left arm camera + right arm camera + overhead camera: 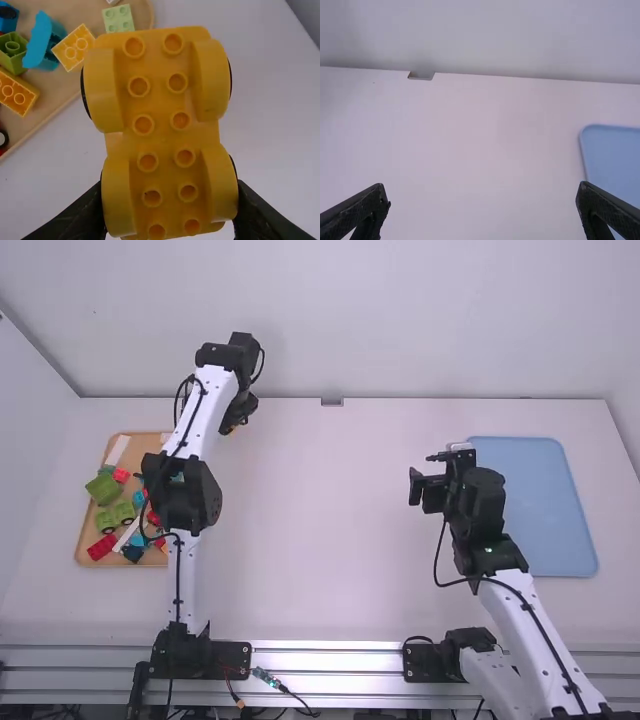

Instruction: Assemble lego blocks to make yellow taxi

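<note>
My left gripper (236, 426) is over the table's far left part, just beyond the tray's far right corner. In the left wrist view a yellow-orange car base (160, 125) with wheel arches and two rows of studs sits between the fingers of my left gripper (170, 220), which is shut on it. My right gripper (418, 486) hangs over the table right of the middle, beside the blue mat; in the right wrist view the right gripper (483, 200) is open, with nothing between its fingers.
A wooden tray (85, 548) at the left holds several loose bricks, among them a green block (104, 489) and a red brick (102, 547). The blue mat (535, 500) lies at the right. A wall stands along the table's far edge.
</note>
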Robot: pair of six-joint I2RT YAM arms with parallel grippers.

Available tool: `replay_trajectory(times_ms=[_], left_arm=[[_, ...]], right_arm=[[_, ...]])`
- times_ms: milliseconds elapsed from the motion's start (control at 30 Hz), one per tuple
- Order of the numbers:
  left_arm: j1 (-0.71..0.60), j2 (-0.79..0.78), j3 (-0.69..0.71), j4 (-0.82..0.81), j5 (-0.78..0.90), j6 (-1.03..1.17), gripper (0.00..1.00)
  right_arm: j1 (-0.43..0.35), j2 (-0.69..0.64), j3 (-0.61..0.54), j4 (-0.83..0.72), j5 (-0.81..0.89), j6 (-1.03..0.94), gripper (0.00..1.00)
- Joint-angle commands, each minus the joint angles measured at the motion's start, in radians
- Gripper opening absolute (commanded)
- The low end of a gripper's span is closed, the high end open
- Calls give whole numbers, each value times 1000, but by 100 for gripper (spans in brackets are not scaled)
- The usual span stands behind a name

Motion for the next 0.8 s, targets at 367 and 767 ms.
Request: replay_trajectory(times_ms=[367,767], left_arm=[[-82,-553,-808,504,140,260,2],[-263,-787,-1175,569,240,879,2]], right_arm=[[-3,-2,20,-1,-9,3,99],[-3,-2,19,-2,-46,4,99]])
